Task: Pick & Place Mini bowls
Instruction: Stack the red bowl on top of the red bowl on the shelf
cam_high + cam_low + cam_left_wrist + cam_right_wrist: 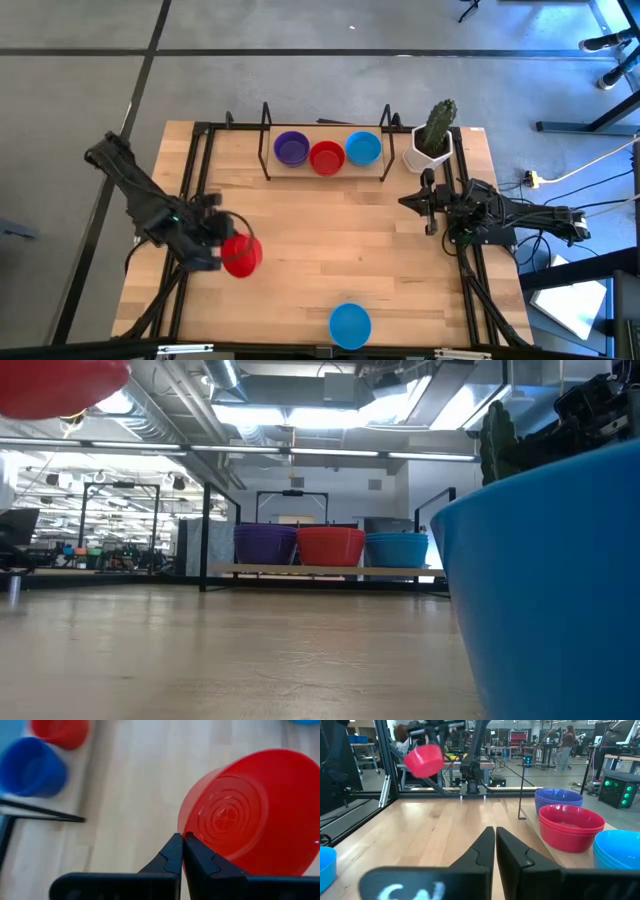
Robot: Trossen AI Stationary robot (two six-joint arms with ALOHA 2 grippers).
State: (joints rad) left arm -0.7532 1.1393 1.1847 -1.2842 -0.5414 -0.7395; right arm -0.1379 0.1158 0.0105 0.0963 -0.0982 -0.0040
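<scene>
Sitting alone at the table's near edge: a light blue mini bowl (pixel 350 325). Farther in, on the left side, left gripper (pixel 222 248) clamped tight on the rim of a red mini bowl (pixel 242 254), lifted clear of the wooden table (pixel 330 230). Waiting at the right side, right gripper (pixel 421 203), fingers pressed together, empty. At the far rack, stacked purple bowls (pixel 291 148), red bowls (pixel 327 157) and blue bowls (pixel 363 148) in a row, cactus pot (pixel 433 135) just beside.

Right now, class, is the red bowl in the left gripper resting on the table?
No: in the right wrist view the red bowl hangs well above the table, pinched at its rim by the left gripper.
</scene>
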